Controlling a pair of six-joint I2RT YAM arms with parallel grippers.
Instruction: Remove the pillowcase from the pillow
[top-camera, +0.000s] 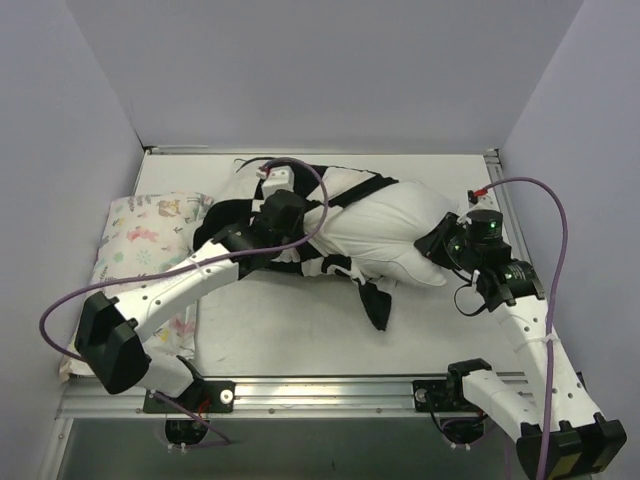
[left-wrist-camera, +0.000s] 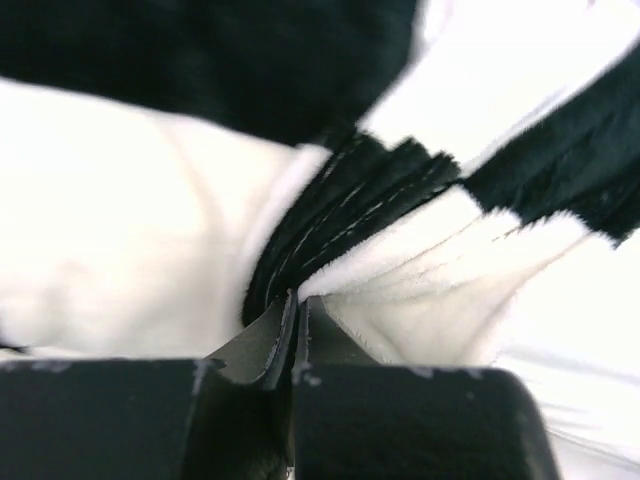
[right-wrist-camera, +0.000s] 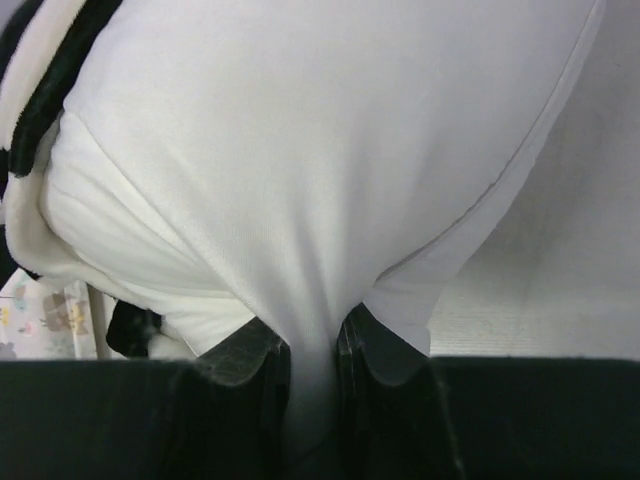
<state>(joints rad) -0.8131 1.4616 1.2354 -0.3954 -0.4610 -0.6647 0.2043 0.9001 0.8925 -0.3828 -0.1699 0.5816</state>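
Left jaws clamp the bunched checkered pillowcase (left-wrist-camera: 380, 200); right jaws clamp the half-bared white pillow (right-wrist-camera: 300, 150).

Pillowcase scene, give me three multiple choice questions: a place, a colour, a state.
1. In the top view, the floral pillow lies: A at the left; B at the right; C far middle.
2. The pillowcase is checked: A red and white; B black and white; C blue and grey.
3. The right end effector is: A open, holding nothing; B shut on the pillow; C shut on a cable.
A, it sits by the left wall. B, black and white squares show. B, it pinches white pillow fabric.
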